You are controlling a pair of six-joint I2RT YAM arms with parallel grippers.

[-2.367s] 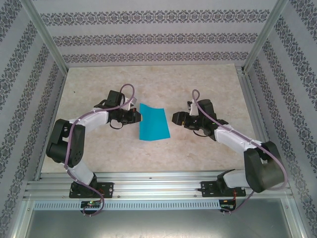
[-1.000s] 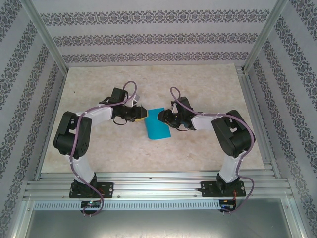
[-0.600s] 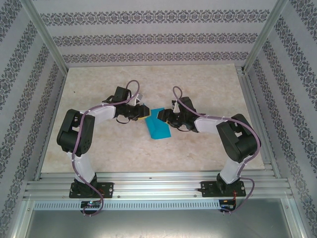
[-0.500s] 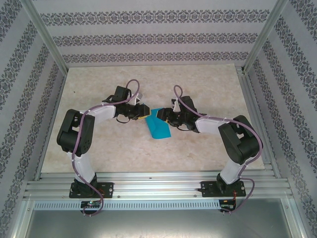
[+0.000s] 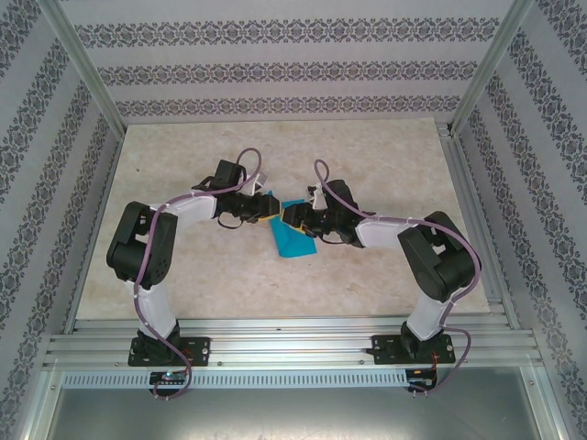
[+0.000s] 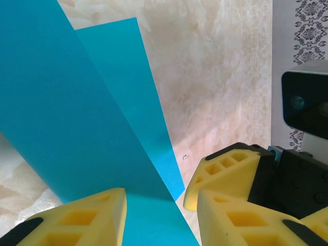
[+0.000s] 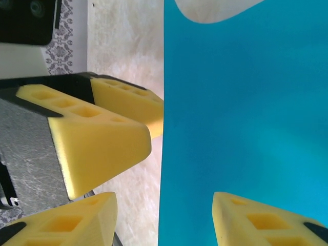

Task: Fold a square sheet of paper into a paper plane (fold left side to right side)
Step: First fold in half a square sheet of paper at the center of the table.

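Teal-blue thin paper sheet (image 5: 295, 242), one flap lifted, lies mid beige marbled bench (image 5: 367, 156) — left pincer (image 6: 160, 205) and right pincer (image 7: 164, 200) meet at its far edge, both with jaws apart, straddling paper.

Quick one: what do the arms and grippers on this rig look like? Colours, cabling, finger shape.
The left arm and right arm match: white links between bulky black joints. A mauve cable runs loosely along each arm, looping up near the wrist. The left gripper and right gripper are black, each with two yellow wedge-shaped fingers moulded with hollow cells.
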